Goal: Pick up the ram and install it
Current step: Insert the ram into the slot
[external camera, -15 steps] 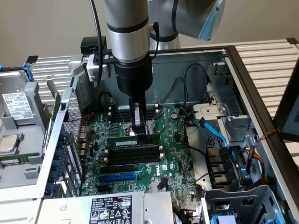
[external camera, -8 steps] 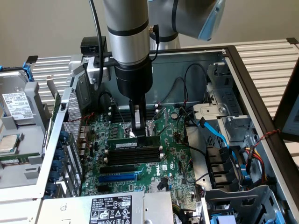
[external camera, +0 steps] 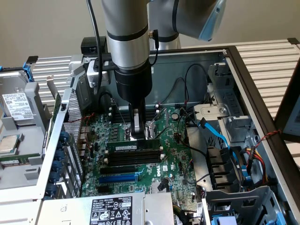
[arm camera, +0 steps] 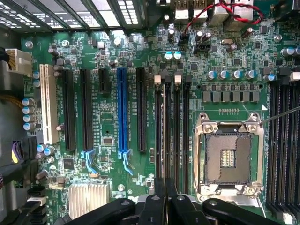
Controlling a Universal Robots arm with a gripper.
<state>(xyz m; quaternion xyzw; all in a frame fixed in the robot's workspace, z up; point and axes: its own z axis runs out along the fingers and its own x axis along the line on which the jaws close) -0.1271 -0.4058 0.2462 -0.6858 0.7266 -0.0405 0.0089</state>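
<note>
The ram [external camera: 133,146] is a thin green stick with a white label, standing on edge in the row of black memory slots [external camera: 137,160] on the motherboard. My gripper [external camera: 137,135] comes straight down from the arm and is shut on the ram's upper edge near its middle. In the wrist view the ram [arm camera: 165,136] shows edge-on as a narrow line between the slots [arm camera: 183,131], running out from between my gripper [arm camera: 165,193]. I cannot tell how deep it sits in the slot.
A blue expansion slot [external camera: 119,178] [arm camera: 122,112] lies beside the memory slots, and the open CPU socket [arm camera: 229,157] on the other side. Cables [external camera: 215,133] and drive bays fill the exterior view's right. A labelled power supply [external camera: 110,209] sits in front, a hard drive [external camera: 16,105] outside the case.
</note>
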